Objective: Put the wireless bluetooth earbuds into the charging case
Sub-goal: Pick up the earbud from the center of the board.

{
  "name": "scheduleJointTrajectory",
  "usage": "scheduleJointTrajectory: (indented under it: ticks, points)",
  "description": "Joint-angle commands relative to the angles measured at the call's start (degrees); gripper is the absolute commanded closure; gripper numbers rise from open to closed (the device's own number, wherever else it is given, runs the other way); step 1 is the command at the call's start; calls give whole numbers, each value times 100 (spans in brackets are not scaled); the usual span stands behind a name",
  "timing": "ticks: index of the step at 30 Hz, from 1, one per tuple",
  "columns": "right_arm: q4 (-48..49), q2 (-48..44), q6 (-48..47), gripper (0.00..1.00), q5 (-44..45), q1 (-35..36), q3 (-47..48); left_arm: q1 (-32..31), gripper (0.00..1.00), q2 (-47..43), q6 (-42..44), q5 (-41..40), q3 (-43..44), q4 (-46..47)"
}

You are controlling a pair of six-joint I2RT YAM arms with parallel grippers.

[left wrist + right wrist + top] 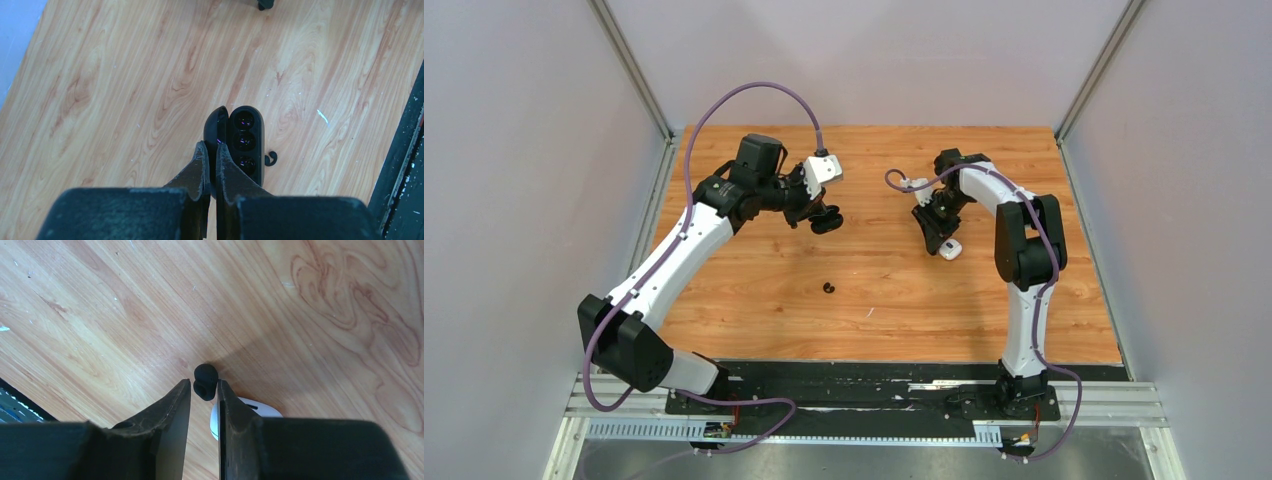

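Nothing seated yet. Left gripper (211, 150) clamped on lid of open black case (246, 142), just left of centre, wells empty. Right gripper (204, 385) jaws narrow around black earbud (205, 374) beside white case (250, 409) (firm grip: cannot tell). Second black earbud (828, 288) loose, near centre.

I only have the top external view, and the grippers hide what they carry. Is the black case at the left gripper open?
Observer: Yes. The left wrist view shows the black case open with its lid swung aside. I see no earbud seated in it, and the left gripper is shut on it.
Operator: What's at the right tips?
Observer: A black earbud sits between the fingertips of the right gripper. I can't tell whether it is clamped.
Operator: And the white blob beside it?
Observer: It's a rounded white case, partly hidden behind one finger, with a short dark slit on top.
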Motion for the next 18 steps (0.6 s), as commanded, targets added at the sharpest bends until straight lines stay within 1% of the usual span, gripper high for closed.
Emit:
scheduleJointTrajectory:
  ticks: [1,6,8,14,17,18]
  points:
    - [-47,-328,149,76,-56,1,170,16,100,-22,-98,149,6,186]
    - [-39,-282,163,77,-49,1,147,16,100,-26,-106,143,-8,190]
    - [-30,-239,163,79,-39,0,154,16,100,-31,-106,140,-7,190]
    - [-21,-158,148,92,-51,3,276,16,100,-59,-91,119,-26,173]
    - [-18,-153,85,100,-109,0,275,16,100,-61,-97,113,-52,191]
    - [-20,-186,55,100,-148,1,274,16,100,-57,-113,117,-48,190]
